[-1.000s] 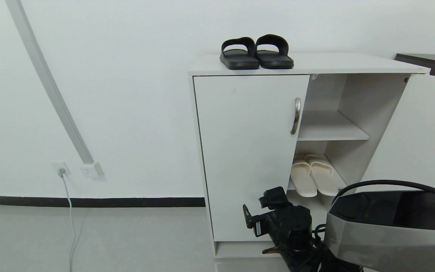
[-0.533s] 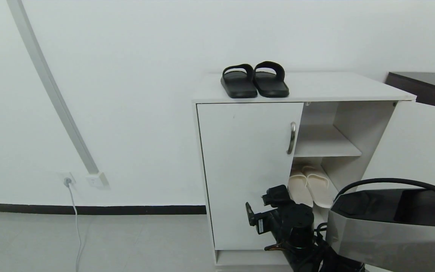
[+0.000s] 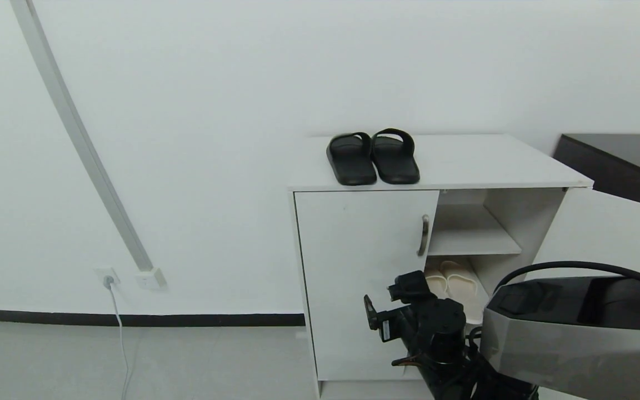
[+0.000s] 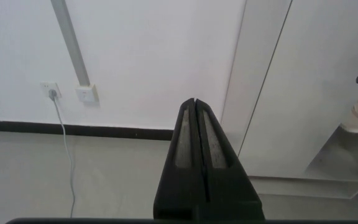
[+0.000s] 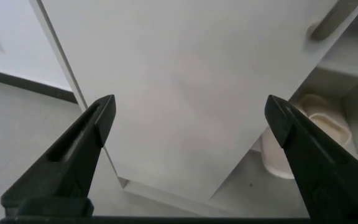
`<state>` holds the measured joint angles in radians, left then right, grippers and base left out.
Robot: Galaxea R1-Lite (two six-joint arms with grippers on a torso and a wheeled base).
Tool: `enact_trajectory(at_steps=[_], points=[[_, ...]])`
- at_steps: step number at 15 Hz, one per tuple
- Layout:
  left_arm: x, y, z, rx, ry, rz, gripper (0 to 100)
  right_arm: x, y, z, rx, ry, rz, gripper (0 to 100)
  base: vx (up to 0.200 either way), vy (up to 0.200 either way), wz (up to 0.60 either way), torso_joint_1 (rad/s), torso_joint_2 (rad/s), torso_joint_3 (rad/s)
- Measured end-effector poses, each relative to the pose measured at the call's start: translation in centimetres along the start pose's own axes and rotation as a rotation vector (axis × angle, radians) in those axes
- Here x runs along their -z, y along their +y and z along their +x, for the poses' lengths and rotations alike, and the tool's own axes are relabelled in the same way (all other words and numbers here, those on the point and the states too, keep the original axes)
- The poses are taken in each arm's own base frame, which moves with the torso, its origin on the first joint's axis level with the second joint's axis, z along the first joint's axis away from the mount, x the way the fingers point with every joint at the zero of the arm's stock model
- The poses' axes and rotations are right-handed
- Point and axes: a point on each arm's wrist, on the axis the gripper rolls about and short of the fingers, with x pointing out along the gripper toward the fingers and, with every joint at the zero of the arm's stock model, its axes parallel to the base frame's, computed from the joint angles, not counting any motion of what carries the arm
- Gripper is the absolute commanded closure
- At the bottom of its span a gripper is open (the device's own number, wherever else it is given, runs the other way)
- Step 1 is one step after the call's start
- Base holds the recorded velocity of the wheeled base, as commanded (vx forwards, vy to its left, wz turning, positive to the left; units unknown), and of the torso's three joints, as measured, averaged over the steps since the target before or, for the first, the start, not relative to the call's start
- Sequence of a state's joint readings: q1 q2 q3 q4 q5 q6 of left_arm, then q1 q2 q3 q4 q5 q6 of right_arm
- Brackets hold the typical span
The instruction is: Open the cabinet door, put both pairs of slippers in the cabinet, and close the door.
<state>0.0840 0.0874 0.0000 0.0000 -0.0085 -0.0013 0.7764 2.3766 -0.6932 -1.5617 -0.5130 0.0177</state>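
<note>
A pair of black slippers [image 3: 373, 157] sits side by side on top of the white cabinet [image 3: 464, 161]. Its left door [image 3: 353, 266] is closed, with a metal handle [image 3: 423, 235] at its edge. The right door [image 3: 603, 233] is swung wide open. A pair of white slippers [image 3: 452, 283] lies on the lower shelf, under a bare upper shelf [image 3: 470, 239]. My right gripper [image 3: 386, 297] is open, low in front of the left door [image 5: 185, 81], with the white slippers [image 5: 316, 121] off to one side. My left gripper [image 4: 194, 109] is shut on nothing, facing the wall beside the cabinet [image 4: 303, 81].
A wall socket with a plugged cable [image 3: 108, 276] and a slanting grey conduit [image 3: 75, 133] are on the wall left of the cabinet. A dark tabletop [image 3: 614, 161] stands behind the open door at the right. Grey floor [image 3: 131, 361] lies open to the left.
The head camera has risen, so the whole picture has slid downward and the cabinet top shows more from above. The slippers and the doors keep their places; the right gripper has risen with the camera.
</note>
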Motion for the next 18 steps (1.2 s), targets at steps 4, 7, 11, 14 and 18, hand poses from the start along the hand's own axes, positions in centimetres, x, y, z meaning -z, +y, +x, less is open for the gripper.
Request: enact_trajectory(at_steps=[4,7,11,14,18], points=[[0.00,0.00,0.00,0.000,0.000,0.000,100,0.47,-0.39,-0.36,0.004,0.019,-0.015,0,0.000,0.000,0.00,0.204,-0.52,-0.315],[0.00,0.00,0.00,0.000,0.000,0.000,100,0.01,-0.64,-0.58,0.006,0.014,-0.012,0,0.000,0.000,0.00,0.222,-0.54,-0.320],[0.00,0.00,0.00,0.000,0.000,0.000,100,-0.04,-0.72,-0.69,0.005,0.016,-0.013,0,0.000,0.000,0.00,0.242,-0.56,-0.323],[0.00,0.00,0.00,0.000,0.000,0.000,100,0.07,-0.75,-0.81,0.002,0.021,-0.016,0,0.000,0.000,0.00,0.255,-0.59,-0.328],[0.00,0.00,0.00,0.000,0.000,0.000,100,0.15,-0.67,-0.89,-0.003,0.025,-0.020,0,0.000,0.000,0.45,0.184,-0.41,-0.223]])
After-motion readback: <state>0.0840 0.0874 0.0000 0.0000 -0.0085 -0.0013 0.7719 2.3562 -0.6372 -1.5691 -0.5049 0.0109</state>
